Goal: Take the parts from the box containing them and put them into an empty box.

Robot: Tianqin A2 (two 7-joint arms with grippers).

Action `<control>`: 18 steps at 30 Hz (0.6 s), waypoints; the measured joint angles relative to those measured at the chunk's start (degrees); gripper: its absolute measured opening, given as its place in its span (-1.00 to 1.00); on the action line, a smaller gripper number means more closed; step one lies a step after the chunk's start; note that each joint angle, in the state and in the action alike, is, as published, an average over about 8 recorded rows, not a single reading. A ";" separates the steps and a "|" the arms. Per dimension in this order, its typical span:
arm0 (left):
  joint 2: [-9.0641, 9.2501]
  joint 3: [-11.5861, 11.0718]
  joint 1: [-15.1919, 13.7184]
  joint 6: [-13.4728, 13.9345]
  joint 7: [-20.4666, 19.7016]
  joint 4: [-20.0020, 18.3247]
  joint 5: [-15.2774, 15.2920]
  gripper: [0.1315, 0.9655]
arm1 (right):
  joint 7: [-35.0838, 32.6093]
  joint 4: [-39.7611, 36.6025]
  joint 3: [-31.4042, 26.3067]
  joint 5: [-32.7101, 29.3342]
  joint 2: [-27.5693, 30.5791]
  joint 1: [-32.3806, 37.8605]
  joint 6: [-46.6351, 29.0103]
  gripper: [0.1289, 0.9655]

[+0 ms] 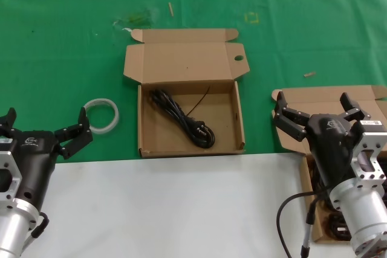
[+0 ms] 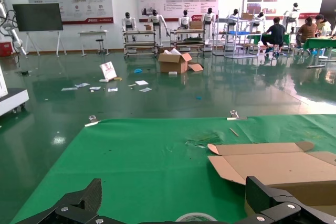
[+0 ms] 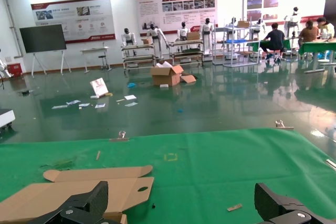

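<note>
In the holed box (image 1: 145, 122), cord (image 1: 181, 117) runs far-left to near-right.

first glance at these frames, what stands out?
The open box at mid-table on the green cloth, a hole in its lid flap, with one black cord coiled inside. A white tape ring lies to its left. Both pincers hang open near the table's front edge: the left pincer by the ring, the right pincer over a second box that holds more cords.
</note>
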 joint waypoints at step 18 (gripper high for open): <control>0.00 0.00 0.00 0.00 0.00 0.00 0.00 1.00 | 0.00 0.00 0.00 0.00 0.00 0.00 0.00 1.00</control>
